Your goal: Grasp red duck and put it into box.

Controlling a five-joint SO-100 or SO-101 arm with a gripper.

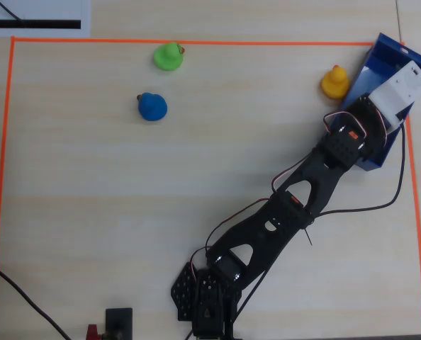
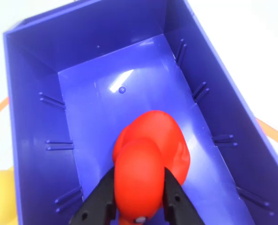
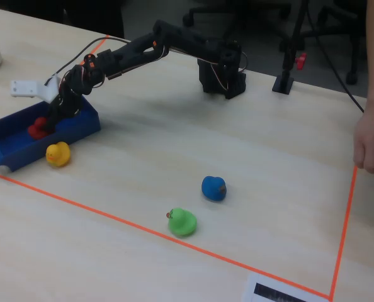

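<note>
The red duck (image 2: 150, 150) is glossy and sits between my gripper's (image 2: 139, 180) two black fingers, inside the deep-blue box (image 2: 97, 42). The jaws press on both sides of the duck's head. I cannot tell whether the duck touches the box floor. In the fixed view my gripper (image 3: 48, 119) reaches down into the box (image 3: 23, 151) at the far left, with the red duck (image 3: 37, 129) showing beside it. In the overhead view the box (image 1: 384, 57) is at the top right, and the white wrist camera mount covers the duck and the gripper.
A yellow duck (image 1: 334, 83) stands just outside the box wall. A blue duck (image 1: 152, 106) and a green duck (image 1: 169, 57) stand far off at the top left. Orange tape (image 1: 196, 42) borders the table. A person's hand (image 3: 371, 141) rests at the right edge.
</note>
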